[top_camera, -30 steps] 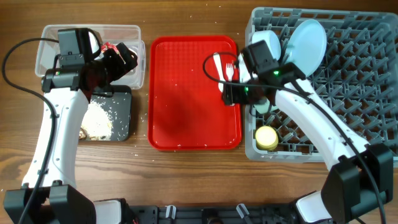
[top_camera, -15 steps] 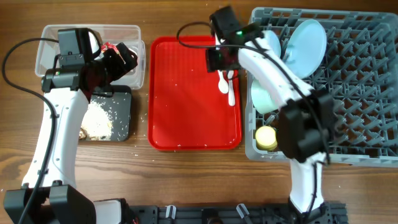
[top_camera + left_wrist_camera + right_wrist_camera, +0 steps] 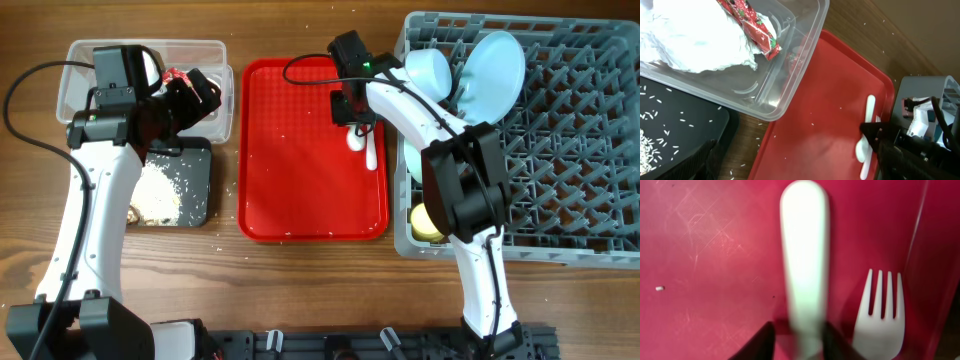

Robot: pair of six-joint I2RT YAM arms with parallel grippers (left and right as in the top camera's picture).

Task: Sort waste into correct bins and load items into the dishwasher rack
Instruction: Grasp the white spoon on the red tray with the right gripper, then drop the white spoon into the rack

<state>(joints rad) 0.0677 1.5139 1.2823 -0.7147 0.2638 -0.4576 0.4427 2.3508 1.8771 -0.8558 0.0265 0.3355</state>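
I am hanging my right jaws low over the red tray [image 3: 705,255], pointing straight down at the spoon [image 3: 804,255]. Its handle is running up between my two fingertips [image 3: 765,342], one on each side. The gap is barely wider than the handle. The spoon is blurring in the wrist view, so I cannot tell whether I am already pinching it or only straddling it. The fork [image 3: 880,325] is lying just to the right of these jaws, tines pointing away, close to the tray's raised edge. I judge that closeness is why I am coming in so squarely, to take one piece without nudging the other.

The rack [image 3: 560,150] is sitting to the right of these jaws. The plate [image 3: 495,65] and a blue bowl [image 3: 428,68] are leaning between its pegs, and the cup [image 3: 428,222] is standing in the near corner.

I am parking my left jaws over the tub [image 3: 785,85], which is holding the napkin [image 3: 695,40] and wrapper [image 3: 752,27]. These jaws are wide open. Beneath and nearer me, the black tray [image 3: 670,130] is keeping the scraps [image 3: 160,190] apart from the dry waste.
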